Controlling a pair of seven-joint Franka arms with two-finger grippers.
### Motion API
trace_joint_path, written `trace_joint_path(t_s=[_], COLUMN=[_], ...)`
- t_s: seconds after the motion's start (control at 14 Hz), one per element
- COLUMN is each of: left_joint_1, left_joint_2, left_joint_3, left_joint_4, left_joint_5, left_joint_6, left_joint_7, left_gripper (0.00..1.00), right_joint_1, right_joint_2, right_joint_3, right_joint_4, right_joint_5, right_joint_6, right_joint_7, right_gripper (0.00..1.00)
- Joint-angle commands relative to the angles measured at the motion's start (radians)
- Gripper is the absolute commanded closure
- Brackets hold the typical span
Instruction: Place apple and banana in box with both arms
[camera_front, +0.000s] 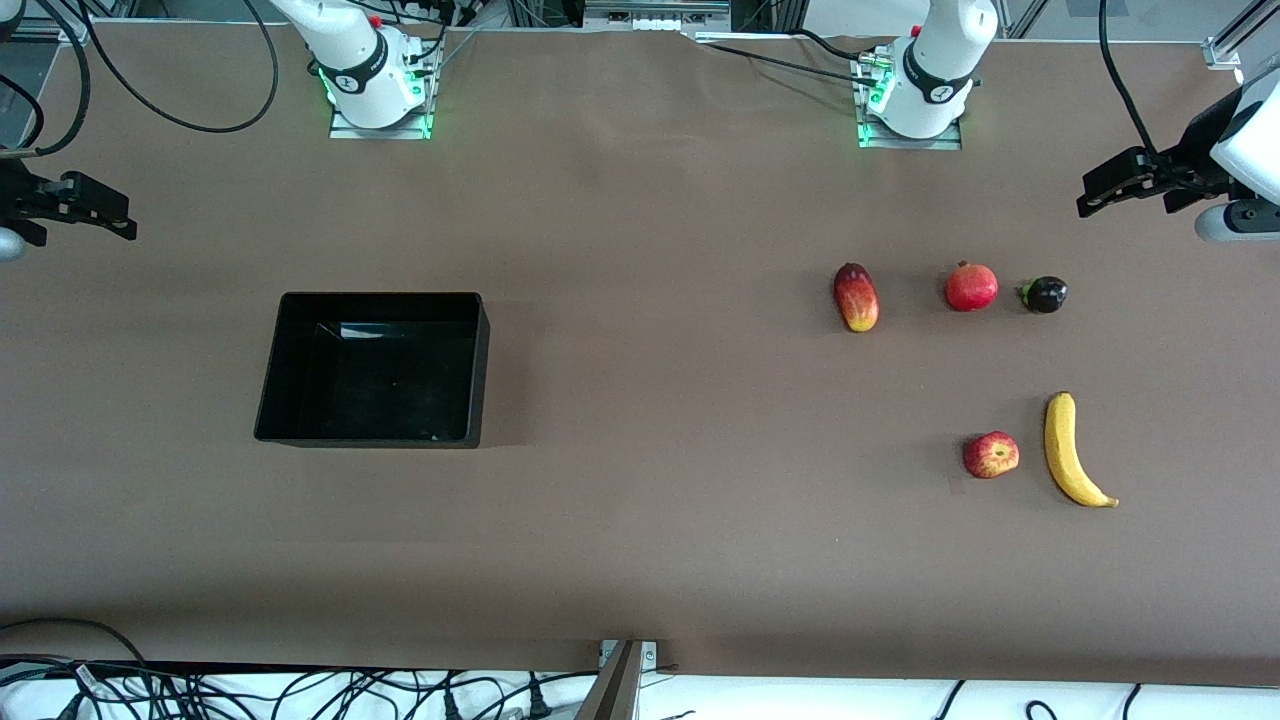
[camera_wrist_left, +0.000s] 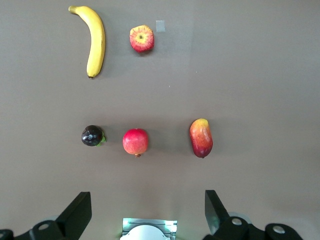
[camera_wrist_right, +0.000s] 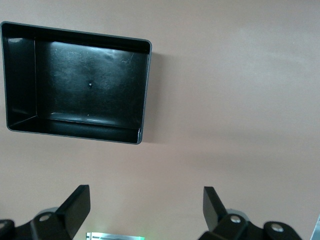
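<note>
We judge that the task has not begun: both fruits lie on the table and the box is empty, its glossy black floor bare in the right wrist view.

Taking the box as our landmark, the apple lies well apart from it toward the left arm's end of the table, slightly nearer the front camera. The banana lies just beside the apple, not touching, farther again from the box. A mango, a pomegranate and a small dark purple fruit sit in a row, also well away from the box toward that same end, and a little farther from the front camera than it.

Our left gripper hangs in the air at the left arm's end of the table, its jaws spread wide and holding nothing. Our right gripper hangs at the right arm's end, jaws likewise apart and empty.

The next move, we think, calls for the left arm to descend on the apple or banana, since both lie at its end. The box sits by the right arm, so a handover seems likely.
</note>
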Motion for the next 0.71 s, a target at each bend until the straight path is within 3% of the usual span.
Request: trace_joint_path(t_s=[0.0, 0.64], left_joint_1=[0.006, 0.006], left_joint_2=[-0.015, -0.015], left_joint_3=[-0.009, -0.009], left_joint_4=[-0.012, -0.012], left_joint_5=[0.014, 0.014], left_joint_6=[-0.002, 0.0], left_joint_7=[-0.01, -0.011], left_gripper=[0.0, 0.0], right_joint_1=[0.001, 0.009], right_joint_2=[-0.01, 0.007], right_joint_3=[0.008, 0.006], right_joint_4=[0.008, 0.024], right_joint_5=[-0.011, -0.011], right_joint_6=[-0.02, -0.027], right_joint_7=[0.012, -0.002], right_gripper=[0.0, 0.0])
